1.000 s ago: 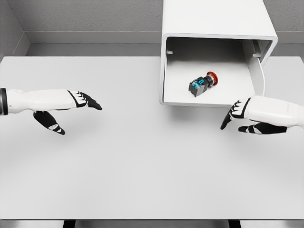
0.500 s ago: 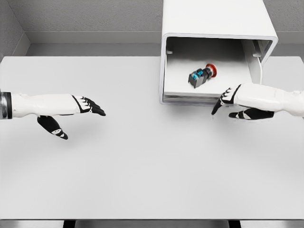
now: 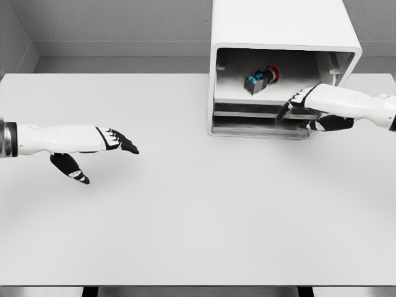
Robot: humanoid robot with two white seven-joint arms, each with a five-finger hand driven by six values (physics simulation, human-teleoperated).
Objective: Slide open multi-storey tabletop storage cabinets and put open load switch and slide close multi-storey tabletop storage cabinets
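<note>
The drawer (image 3: 272,102) has slid back into the cabinet (image 3: 281,37) since a second ago, when it stood pulled out over the bench (image 3: 198,216); now its floor still shows, with its front well behind the cabinet's lower front edge. The load switch (image 3: 262,78) rode back with it and lies on the drawer floor, deep under the cabinet roof, red button toward the right, clear of both side walls. The right hand (image 3: 303,105) has moved forward and up from the bench and now has its flat, extended fingers against the drawer front at the right part of the opening, grasping nothing. The left hand (image 3: 102,145) has barely shifted: it hovers over the left of the bench, fingers straight and loose, thumb hanging below, holding nothing. Between the left hand and the cabinet's left wall lies a broad open stretch of bench, and the whole near half up to the front edge is free.
</note>
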